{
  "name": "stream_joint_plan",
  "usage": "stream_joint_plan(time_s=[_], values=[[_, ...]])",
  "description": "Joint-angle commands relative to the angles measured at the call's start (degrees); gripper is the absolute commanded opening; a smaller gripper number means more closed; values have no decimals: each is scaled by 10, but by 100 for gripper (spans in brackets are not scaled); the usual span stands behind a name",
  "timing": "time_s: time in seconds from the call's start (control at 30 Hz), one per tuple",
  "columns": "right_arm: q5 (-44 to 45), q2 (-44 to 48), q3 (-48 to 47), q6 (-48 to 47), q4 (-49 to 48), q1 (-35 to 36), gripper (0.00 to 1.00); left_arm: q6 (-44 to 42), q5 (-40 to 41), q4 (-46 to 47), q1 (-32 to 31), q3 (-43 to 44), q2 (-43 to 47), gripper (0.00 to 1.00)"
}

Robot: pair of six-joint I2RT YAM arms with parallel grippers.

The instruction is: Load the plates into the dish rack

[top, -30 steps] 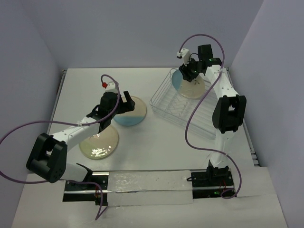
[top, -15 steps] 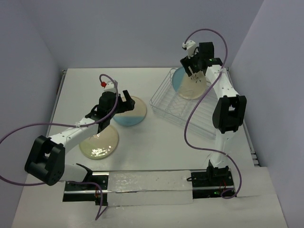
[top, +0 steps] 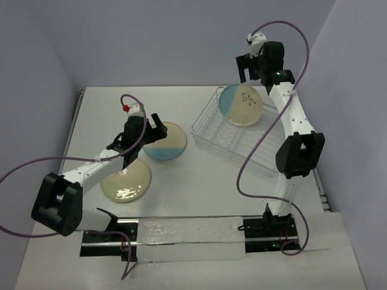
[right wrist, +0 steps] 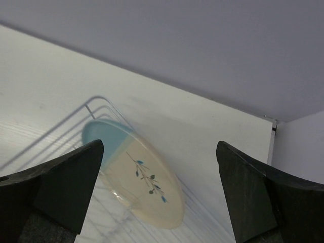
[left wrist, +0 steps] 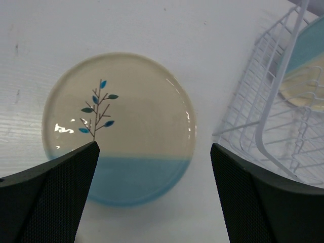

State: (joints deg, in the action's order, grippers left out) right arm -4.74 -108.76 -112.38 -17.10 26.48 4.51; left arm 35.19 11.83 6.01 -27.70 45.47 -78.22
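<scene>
The left gripper hovers spread wide over the sprig plate lying flat near the dish rack: pinch its rim, probably the rack-side edge, then slot it next to the leaning plate; the right gripper hangs empty, jaws apart

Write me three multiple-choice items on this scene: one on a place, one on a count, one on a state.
1. The plate in the dish rack stands at the rack's: A far end; B near end; C middle.
2. Plates lying flat on the table: A one; B two; C three.
3. The right gripper is: A shut on a plate; B shut, empty; C open, empty.

A: it leans in the end away from the arm bases.
B: a sprig plate and a cream-yellow plate lie there.
C: its wrist view shows the fingers wide apart with nothing between them.
</scene>
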Motion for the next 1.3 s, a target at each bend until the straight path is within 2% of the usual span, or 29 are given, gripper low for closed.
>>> stream_joint_plan(time_s=[0.0,0.1,0.33,0.47,0.57,0.63,0.73,0.83,0.97,1.1,1.17,1.27], values=[[-35,105,9,104,-37,15,100,23,32,-23,37,34,17,99],[-24,146,36,138,-37,48,100,8,64,-22,69,47,26,99],[-14,204,85,272,-41,167,100,-92,-72,-39,140,134,-1,99],[-40,228,152,322,-55,225,100,-144,-129,-41,179,172,-29,99],[-32,267,249,356,-116,281,100,-190,-258,-37,225,215,-64,99],[-17,288,310,382,-147,318,100,-236,-334,-91,249,304,-118,99],[8,307,381,414,-183,356,100,-315,-390,-171,260,435,-187,99],[74,308,436,454,-203,392,100,-343,-391,-257,265,493,-251,99],[163,288,481,511,-241,448,100,-386,-413,-224,265,433,-249,99],[310,245,480,559,-247,503,100,-410,-421,-232,266,402,-262,95],[341,217,471,582,-250,513,100,-407,-403,-241,266,403,-279,89],[361,183,459,602,-251,512,100,-399,-397,-265,264,410,-309,89]])
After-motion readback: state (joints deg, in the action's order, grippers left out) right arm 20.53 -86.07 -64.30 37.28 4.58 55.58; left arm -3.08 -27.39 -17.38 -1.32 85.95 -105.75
